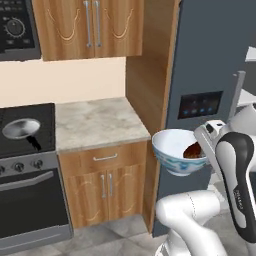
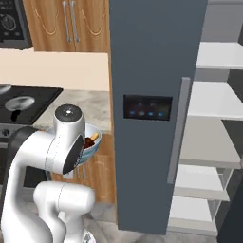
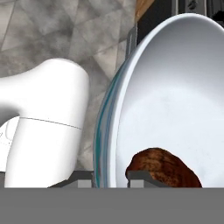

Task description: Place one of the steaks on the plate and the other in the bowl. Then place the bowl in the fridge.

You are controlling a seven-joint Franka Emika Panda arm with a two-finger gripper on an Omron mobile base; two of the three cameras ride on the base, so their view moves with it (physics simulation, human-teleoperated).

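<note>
Wooden wall cabinets (image 1: 90, 27) fill the upper left above a cream wall (image 1: 60, 80). A marble-topped counter (image 1: 97, 122) sits mid-frame beside a black stove (image 1: 25, 150) at left. Grey tiled floor (image 1: 115, 232) lies below.

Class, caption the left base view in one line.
White arm carries a blue-white bowl holding a dark brown steak past the slate-grey fridge.

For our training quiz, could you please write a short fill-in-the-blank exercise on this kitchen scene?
1. The gripper holds the bowl by its ____.
2. Inside the bowl lies the dark ____.
3. The fridge door on the right stands ____, showing white shelves.
4. A silver pan sits on the ____.

Missing words: rim; steak; open; stove
</note>
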